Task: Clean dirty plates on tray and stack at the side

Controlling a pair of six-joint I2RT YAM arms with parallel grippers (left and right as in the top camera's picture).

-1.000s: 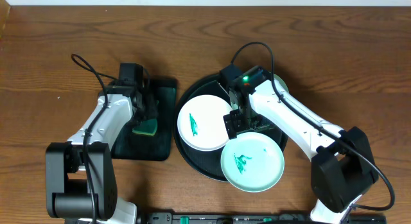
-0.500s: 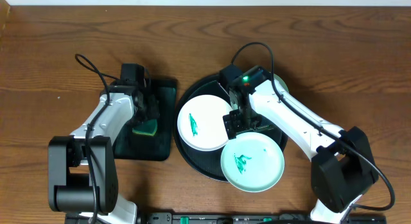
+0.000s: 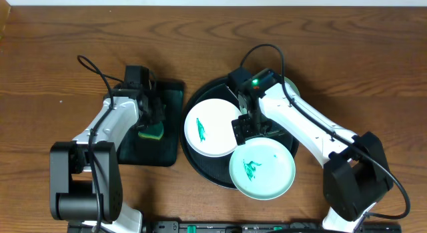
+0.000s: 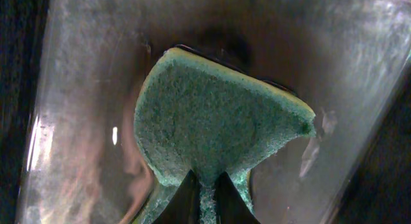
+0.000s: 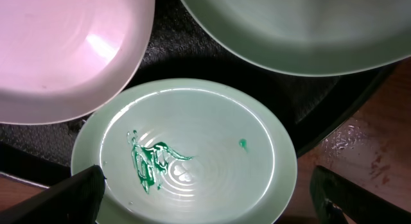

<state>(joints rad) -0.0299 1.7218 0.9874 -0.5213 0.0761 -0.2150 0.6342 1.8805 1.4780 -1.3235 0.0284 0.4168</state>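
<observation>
Over the small rectangular tray (image 3: pixel 167 145) my left gripper (image 4: pixel 205 189) pinches the green sponge (image 4: pixel 212 118), while my right gripper (image 3: pixel 242 129) hangs wide open and empty above the round black tray (image 3: pixel 200 94), whose white plate (image 3: pixel 208 128) and near mint plate (image 3: pixel 262 169) show green smears.

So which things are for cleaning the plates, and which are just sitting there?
For the job: white plate, front mint green plate, back mint green plate, round black tray, rectangular black tray, green sponge, left gripper holding it.
Just sitting there: wooden table.
</observation>
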